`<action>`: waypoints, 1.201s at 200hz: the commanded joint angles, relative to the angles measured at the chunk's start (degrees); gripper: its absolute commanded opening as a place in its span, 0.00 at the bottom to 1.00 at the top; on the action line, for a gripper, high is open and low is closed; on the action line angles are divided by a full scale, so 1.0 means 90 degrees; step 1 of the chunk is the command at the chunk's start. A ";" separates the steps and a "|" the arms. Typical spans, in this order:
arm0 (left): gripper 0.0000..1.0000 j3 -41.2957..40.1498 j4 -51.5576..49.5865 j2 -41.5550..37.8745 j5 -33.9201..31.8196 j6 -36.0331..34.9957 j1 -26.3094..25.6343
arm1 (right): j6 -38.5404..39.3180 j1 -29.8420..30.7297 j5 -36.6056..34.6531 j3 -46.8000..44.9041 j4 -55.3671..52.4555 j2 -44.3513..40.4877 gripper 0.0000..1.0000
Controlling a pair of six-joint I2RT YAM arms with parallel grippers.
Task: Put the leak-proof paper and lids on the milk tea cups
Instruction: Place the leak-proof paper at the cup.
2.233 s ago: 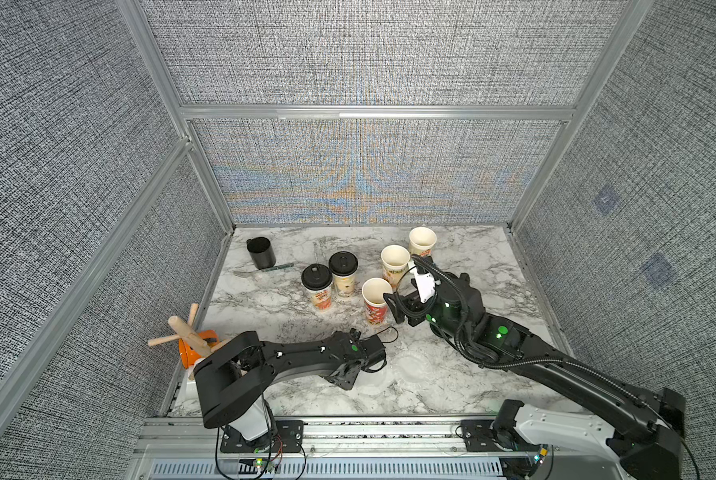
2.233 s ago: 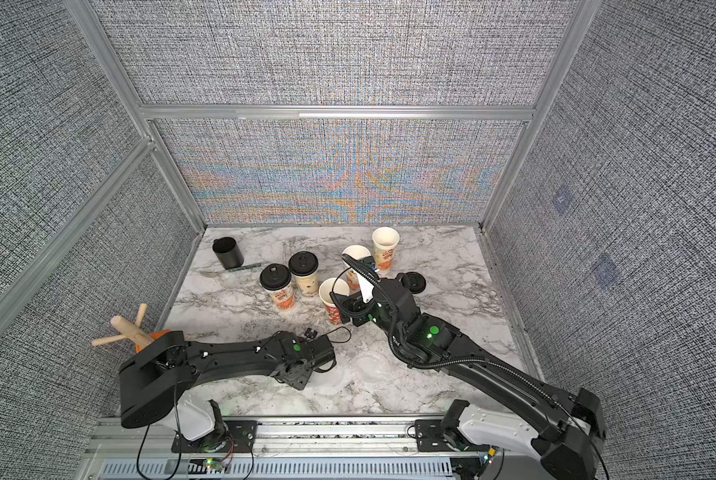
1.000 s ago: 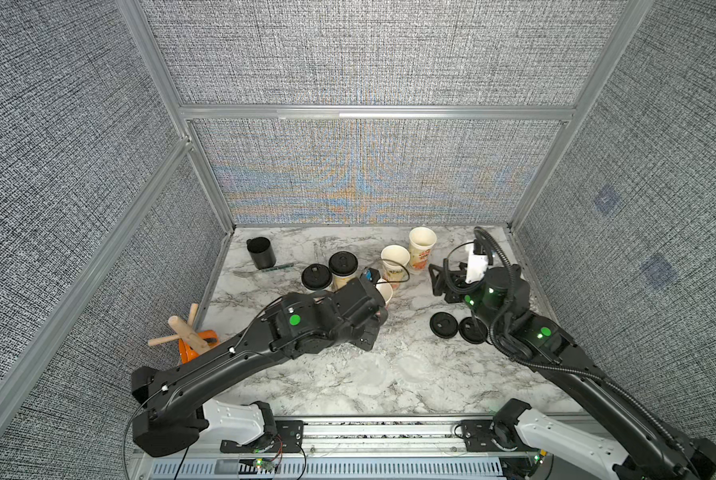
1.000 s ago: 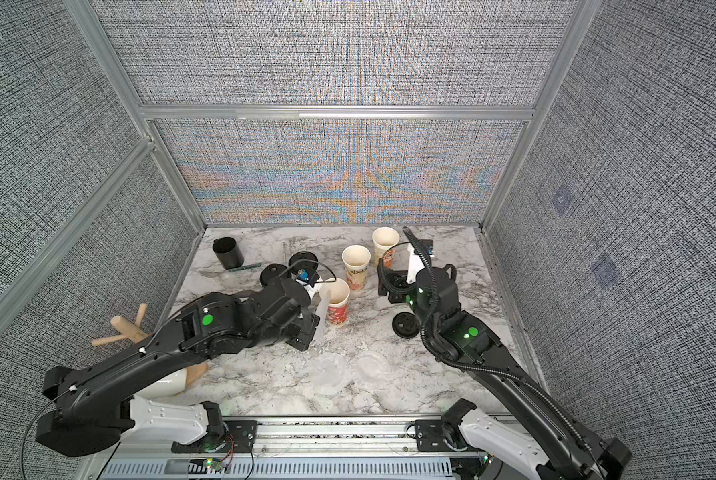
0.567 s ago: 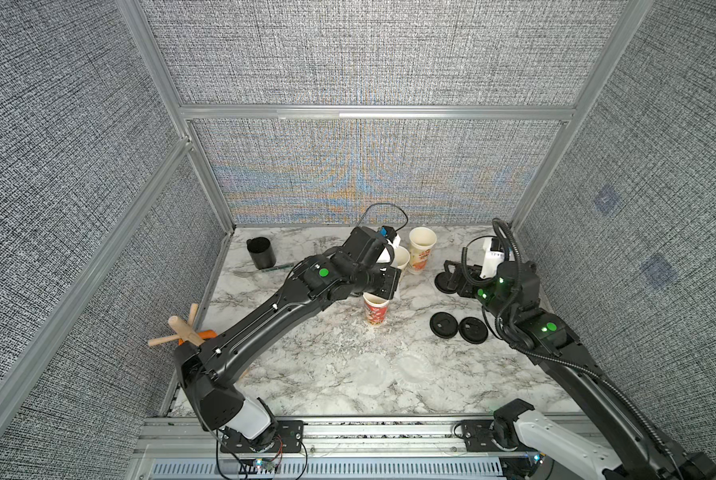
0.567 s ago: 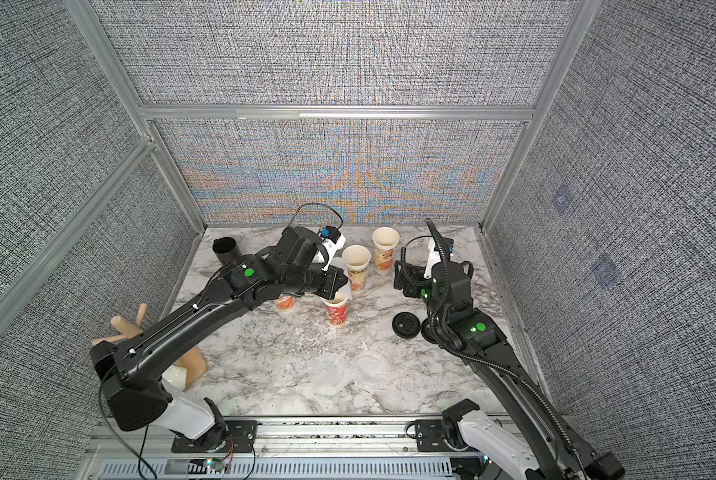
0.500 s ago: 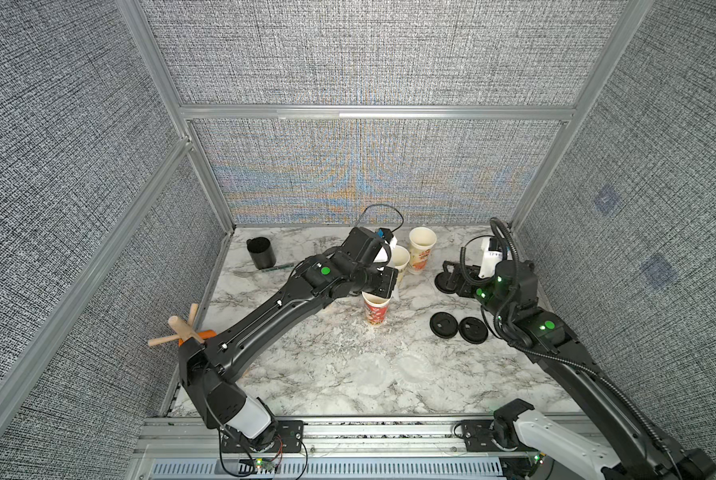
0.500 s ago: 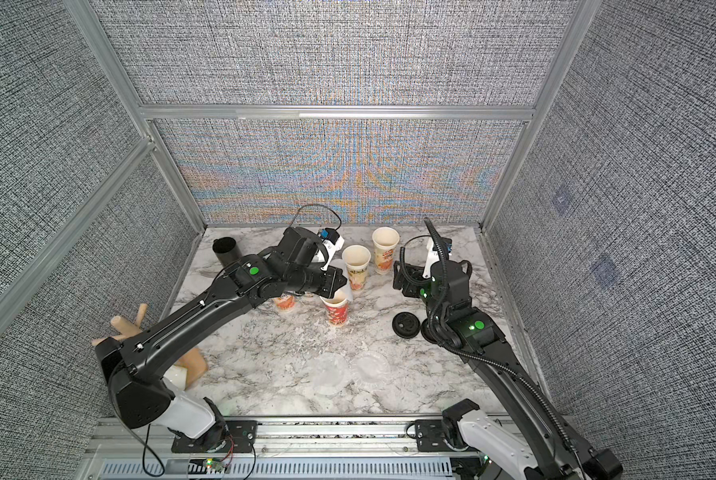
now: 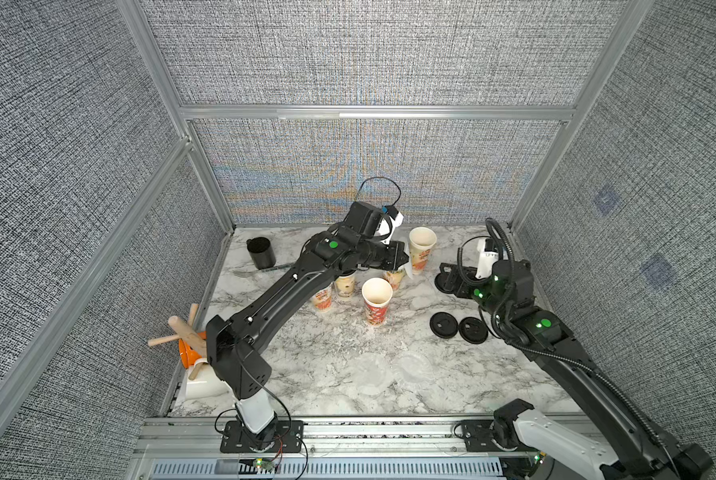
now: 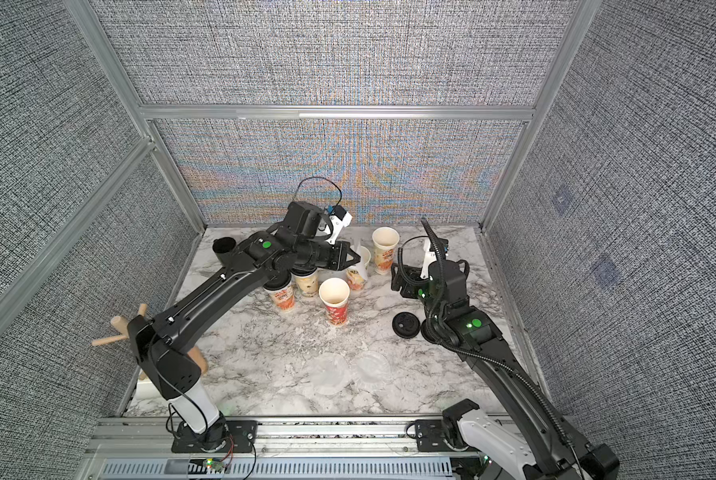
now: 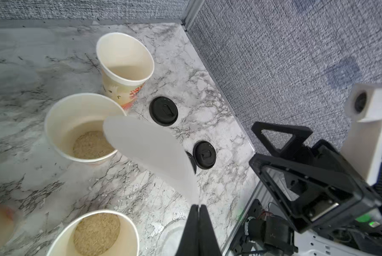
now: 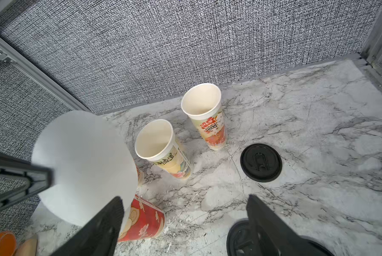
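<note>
My left gripper (image 11: 198, 206) is shut on the edge of one round translucent leak-proof paper (image 11: 150, 150), holding it tilted just above the middle milk tea cup (image 11: 83, 126). In both top views the left gripper (image 9: 406, 259) (image 10: 354, 259) hovers over the cup cluster. Open-topped cups stand at the back (image 9: 422, 249) and front (image 9: 376, 301); two more (image 10: 306, 282) sit partly under the left arm. Two loose papers (image 9: 372, 374) (image 10: 370, 372) lie on the front marble. My right gripper (image 12: 184, 199) is open and empty, right of the cups.
Black lids lie right of the cups (image 9: 443, 324) (image 9: 472, 330), one (image 12: 261, 163) near my right gripper. A plain black cup (image 9: 261, 252) and a fork (image 9: 256, 272) are at the back left. An orange and wooden rack (image 9: 185, 340) stands at the left edge.
My left arm rose from the papers at the front with one sheet and swung back over the cups. My right arm drew away from the cups to the right side.
</note>
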State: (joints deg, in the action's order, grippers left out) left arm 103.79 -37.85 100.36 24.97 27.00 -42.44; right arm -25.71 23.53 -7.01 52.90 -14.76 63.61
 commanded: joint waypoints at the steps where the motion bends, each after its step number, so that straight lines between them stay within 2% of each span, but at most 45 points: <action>1: 0.00 -0.0285 0.0084 -0.0084 0.0438 0.0114 0.0018 | -0.0033 -0.0034 0.0045 -0.0066 0.0101 -0.0015 0.89; 54: 0.00 -0.1529 -0.0125 -0.0729 -0.0541 0.0261 0.0150 | -0.0014 -0.0086 0.0181 -0.0071 0.0165 0.0069 0.89; 95: 0.00 -0.1838 -0.0795 -0.0937 -0.1388 0.0364 0.0415 | -0.0051 -0.0085 0.0300 -0.0076 0.0218 0.0158 0.89; 169: 0.00 -0.2408 -0.0985 -0.1192 -0.1454 0.0442 0.0625 | -0.0043 -0.0091 0.0317 -0.0034 0.0161 0.0224 0.89; 240: 0.00 -0.2599 -0.0878 -0.1170 -0.1359 0.0486 0.0682 | -0.0043 -0.0087 0.0445 -0.0070 0.0206 0.0295 0.89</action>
State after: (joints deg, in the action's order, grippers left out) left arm 80.58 -45.56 89.89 12.47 31.53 -36.49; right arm -25.74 22.70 -3.60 52.12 -14.52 66.08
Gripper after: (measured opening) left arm 0.065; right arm 0.888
